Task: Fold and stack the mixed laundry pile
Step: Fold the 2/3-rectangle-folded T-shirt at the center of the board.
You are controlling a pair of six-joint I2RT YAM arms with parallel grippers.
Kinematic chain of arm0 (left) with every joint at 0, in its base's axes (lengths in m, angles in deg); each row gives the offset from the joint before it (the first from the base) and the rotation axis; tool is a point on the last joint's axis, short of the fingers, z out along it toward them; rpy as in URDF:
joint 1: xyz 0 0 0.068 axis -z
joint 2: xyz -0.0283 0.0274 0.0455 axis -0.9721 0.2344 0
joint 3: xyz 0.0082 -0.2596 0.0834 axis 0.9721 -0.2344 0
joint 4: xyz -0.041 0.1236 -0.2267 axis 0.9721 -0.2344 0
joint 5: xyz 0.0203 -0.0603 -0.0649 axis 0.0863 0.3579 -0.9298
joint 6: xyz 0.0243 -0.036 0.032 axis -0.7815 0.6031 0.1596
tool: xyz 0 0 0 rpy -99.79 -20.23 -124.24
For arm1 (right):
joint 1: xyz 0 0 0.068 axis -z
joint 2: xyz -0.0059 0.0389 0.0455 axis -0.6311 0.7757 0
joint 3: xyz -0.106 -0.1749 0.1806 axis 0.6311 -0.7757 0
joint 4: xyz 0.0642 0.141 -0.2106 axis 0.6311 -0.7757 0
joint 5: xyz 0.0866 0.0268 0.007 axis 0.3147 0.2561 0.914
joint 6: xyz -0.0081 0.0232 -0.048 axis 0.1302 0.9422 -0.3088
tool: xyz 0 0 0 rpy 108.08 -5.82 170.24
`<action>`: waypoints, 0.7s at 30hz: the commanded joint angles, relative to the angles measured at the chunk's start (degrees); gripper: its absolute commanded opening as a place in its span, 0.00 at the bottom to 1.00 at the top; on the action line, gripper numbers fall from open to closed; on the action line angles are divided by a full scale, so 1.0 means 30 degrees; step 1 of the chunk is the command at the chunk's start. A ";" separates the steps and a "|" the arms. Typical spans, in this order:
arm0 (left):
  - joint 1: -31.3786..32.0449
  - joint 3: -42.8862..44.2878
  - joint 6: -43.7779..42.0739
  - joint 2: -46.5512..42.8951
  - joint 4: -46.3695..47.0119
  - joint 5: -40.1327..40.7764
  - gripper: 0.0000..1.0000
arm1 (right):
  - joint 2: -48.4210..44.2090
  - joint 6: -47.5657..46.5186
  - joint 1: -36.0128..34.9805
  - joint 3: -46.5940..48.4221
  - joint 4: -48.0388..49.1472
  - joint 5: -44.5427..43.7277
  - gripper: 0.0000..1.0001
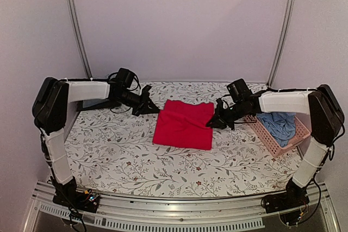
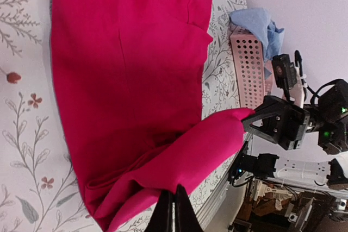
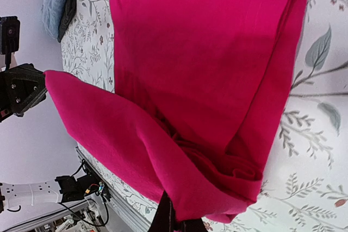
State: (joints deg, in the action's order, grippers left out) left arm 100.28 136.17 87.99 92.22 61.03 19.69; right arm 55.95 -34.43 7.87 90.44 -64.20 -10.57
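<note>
Red garment [image 1: 182, 126] lies left of the pink basket [image 1: 283, 146], which holds the blue shirt [image 1: 277, 122]; I see left gripper [image 1: 155, 109] and right gripper [image 1: 210, 123] each clamped shut on the red cloth's lifted edge.

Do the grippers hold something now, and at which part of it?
Both pinch the red garment: the left gripper at one end of a raised fold, the right gripper at the other end.
</note>
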 commanded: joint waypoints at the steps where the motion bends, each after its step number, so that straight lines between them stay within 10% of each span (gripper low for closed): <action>1: -0.0211 0.4138 -0.0893 0.3056 -0.1625 -0.0533 0.00 | 0.2049 -0.2927 0.2154 0.2106 -0.1654 0.1366 0.00; 12: -0.0332 1.1020 0.0386 1.0123 -0.2202 -0.0206 0.00 | 0.9382 -0.6318 0.4501 0.9951 -0.3115 0.4731 0.00; 21: 0.0154 0.6660 0.0138 0.9006 -0.0949 0.0224 0.00 | 1.0818 -0.8061 0.4408 0.7588 -0.3392 0.5635 0.00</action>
State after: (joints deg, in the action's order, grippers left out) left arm 99.80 163.60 89.06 122.54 58.01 18.81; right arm 89.57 -54.98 21.62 120.34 -72.86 4.73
